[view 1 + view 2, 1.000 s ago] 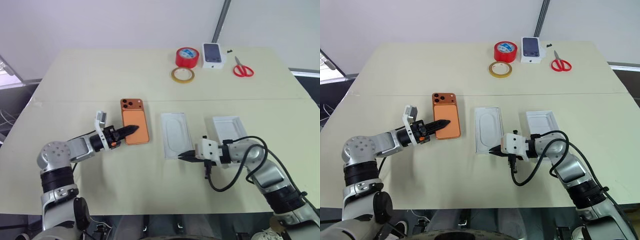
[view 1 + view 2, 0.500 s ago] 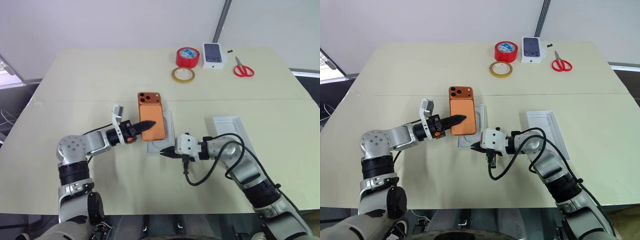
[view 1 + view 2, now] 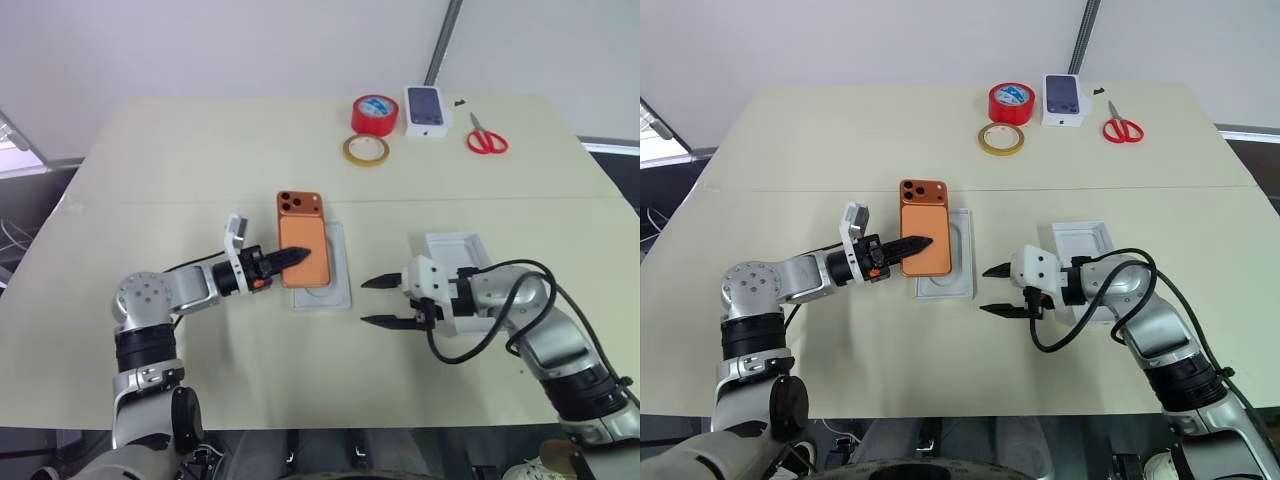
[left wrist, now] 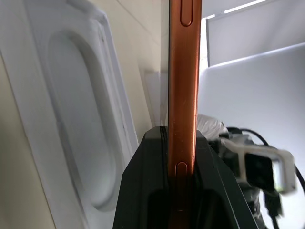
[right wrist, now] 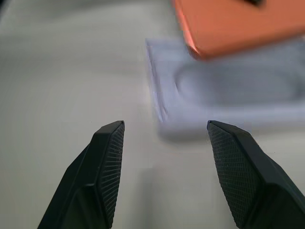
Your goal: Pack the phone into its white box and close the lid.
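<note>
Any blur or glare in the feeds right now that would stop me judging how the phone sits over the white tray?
Right wrist view: the phone and the white tray under it are soft and smeared, while the right hand is crisp. Left wrist view: the phone's edge is sharp, the tray behind it softer, the background bright. Head views: even light, no glare; the left hand casts little shadow.

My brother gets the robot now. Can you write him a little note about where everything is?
Left gripper: shut on the phone, held over the white box, partly overlapping it.
Right gripper: open, empty, apart from the box.
White box: lies open under the left gripper, without the phone.
Done: phone picked up.
Left: phone into the box, lid on. I cannot tell where the lid is.
</note>
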Robot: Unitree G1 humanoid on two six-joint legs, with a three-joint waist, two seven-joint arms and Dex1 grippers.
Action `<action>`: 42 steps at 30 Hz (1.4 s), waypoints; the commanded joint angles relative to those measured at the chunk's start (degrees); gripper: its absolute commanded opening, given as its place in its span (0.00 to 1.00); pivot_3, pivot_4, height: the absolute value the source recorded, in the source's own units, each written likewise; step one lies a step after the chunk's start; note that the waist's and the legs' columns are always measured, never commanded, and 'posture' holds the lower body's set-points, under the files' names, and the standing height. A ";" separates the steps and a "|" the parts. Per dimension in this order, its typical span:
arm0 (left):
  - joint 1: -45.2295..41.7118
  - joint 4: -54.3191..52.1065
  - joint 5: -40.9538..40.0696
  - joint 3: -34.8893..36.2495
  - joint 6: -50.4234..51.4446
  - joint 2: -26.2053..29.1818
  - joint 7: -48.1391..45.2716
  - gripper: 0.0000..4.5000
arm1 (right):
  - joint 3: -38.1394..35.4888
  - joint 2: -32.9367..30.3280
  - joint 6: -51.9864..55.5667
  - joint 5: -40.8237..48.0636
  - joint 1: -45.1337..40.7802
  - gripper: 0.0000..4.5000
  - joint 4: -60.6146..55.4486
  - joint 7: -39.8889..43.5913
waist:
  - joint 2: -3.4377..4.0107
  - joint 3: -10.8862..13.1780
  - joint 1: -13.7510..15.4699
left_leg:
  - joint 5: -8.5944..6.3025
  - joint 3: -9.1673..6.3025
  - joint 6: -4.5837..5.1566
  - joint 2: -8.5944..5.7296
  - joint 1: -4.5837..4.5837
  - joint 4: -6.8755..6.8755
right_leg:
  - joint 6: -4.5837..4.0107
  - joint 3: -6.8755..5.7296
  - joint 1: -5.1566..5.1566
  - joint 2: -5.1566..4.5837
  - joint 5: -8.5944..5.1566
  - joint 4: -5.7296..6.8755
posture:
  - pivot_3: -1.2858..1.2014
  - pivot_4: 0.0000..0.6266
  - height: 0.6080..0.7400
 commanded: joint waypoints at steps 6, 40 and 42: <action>0.86 -1.77 -1.80 0.35 2.06 0.34 0.21 0.30 | -1.19 0.79 -5.67 -2.13 -2.45 0.65 3.95 -2.80 | 0.00 0.00 0.19 | 0.02 0.00 -0.03 0.03 0.00 0.01 | 0.00 0.00 -0.03 0.02 0.00 0.05 | 0.52 0.24 1.00; -1.40 -5.93 10.57 -7.74 -11.81 13.52 -3.51 0.59 | 1.25 6.58 -9.77 -10.30 -8.91 0.24 14.42 -10.36 | 0.02 -0.01 0.09 | 0.04 0.02 -0.07 0.02 0.03 0.05 | -0.01 0.00 -0.04 0.03 0.00 0.15 | 0.52 0.24 1.00; -0.59 -6.96 14.00 -11.14 -16.11 14.22 -5.14 0.37 | 1.78 6.80 -10.84 -11.78 -9.70 0.02 16.43 -11.33 | 0.02 -0.01 0.09 | 0.04 0.02 -0.07 0.02 0.03 0.05 | -0.01 0.00 -0.04 0.03 0.00 0.14 | 0.52 0.24 1.00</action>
